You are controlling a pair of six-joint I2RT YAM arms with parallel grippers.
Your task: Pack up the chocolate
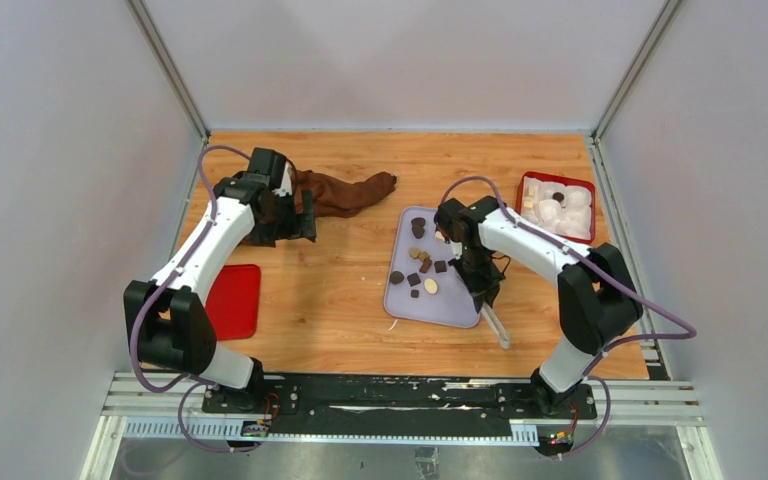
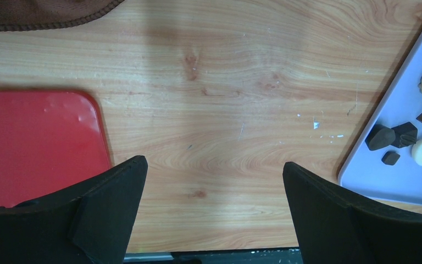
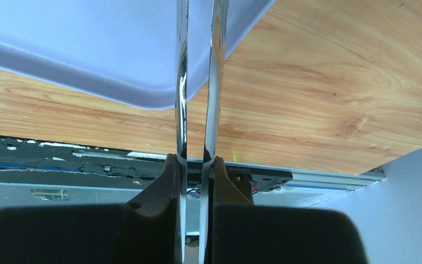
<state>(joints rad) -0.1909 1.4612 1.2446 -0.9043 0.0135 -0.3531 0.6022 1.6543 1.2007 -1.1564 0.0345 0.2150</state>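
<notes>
Right up against the right wrist's lens, the right pincer (image 3: 194, 163) is clamped on a pair of shiny tongs (image 3: 182, 82). Its pads press the two blades almost together, and nothing shows between them. The blades run out over the near right corner of the tray (image 3: 88, 49), with their tips out of sight. The chocolate (image 1: 397, 277) lies loose on that tray, a scatter of dark, tan and cream bits right of the bench's (image 1: 330, 290) middle, toward its near edge. The box (image 1: 530, 181) with its white cups (image 1: 550, 210) waits at the far right corner. The left pincer (image 2: 213, 165) hangs wide apart with nothing in it, over bare wood between the lid (image 2: 38, 143) by the left edge and the tray. The cloth (image 1: 345, 192) lies crumpled toward the far edge. To my eye the trouble is the grip. Smooth metal in soft pads may twist or slide, and blades pinched this tight may not spring apart enough to take a piece. A low tip could catch the tray's rim, shove the tray and send bits rolling. A rounded piece squeezed hard might also pop out before it reaches a cup.
</notes>
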